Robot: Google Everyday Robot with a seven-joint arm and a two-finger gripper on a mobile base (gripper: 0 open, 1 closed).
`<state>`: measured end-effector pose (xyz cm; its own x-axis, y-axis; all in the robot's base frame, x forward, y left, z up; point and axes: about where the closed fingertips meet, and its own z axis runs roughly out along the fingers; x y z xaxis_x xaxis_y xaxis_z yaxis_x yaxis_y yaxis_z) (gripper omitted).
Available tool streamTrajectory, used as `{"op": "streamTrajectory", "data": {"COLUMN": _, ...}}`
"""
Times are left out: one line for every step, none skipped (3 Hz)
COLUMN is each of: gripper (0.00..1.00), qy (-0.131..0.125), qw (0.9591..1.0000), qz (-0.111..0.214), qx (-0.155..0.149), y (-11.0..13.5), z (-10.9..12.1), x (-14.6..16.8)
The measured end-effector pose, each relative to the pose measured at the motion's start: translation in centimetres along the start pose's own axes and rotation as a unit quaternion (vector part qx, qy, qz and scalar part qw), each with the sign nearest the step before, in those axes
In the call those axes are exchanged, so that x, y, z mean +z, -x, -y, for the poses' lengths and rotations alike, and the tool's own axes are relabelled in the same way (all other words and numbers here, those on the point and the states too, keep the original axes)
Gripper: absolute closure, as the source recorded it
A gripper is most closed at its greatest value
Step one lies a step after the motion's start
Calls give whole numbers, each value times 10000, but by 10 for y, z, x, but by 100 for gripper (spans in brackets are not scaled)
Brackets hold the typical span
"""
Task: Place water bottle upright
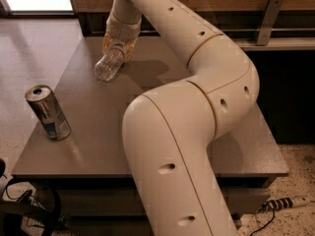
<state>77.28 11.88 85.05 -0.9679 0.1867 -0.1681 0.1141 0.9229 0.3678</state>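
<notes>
A: One huge arm (197, 82) spans the grey table (98, 146). What's the risk?

B: The drink can (48, 113), lower left, stands well apart. Upper left, the water bottle (108, 67) lies on its side, its cap end clasped in the gripper (119, 44). If it is lifted and let go while leaning, I'd expect it to topple and roll.

The water bottle (108, 65) is made of clear, ribbed plastic, and light is seen through it. It is held on the far left part of the surface (98, 132) by the gripper (119, 45), whose jaws are dull and yellowish. The surface is grey and matt. The can (48, 113) is made of shiny metal. The arm (197, 107) is covered in smooth cream plastic.
</notes>
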Motion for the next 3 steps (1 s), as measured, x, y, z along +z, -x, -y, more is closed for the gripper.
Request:
{"op": "streamTrajectory", "data": {"gripper": 93, "qy": -9, "qw": 10000, "qz": -19, "qx": -6, "y": -1, "z": 0, "x": 4}}
{"op": "streamTrajectory", "data": {"gripper": 100, "qy": -16, "qw": 10000, "qz": -34, "qx": -10, "y": -1, "z": 0, "x": 7}}
{"op": "streamTrajectory", "data": {"gripper": 100, "qy": -16, "qw": 10000, "qz": -34, "qx": -10, "y": -1, "z": 0, "x": 7}}
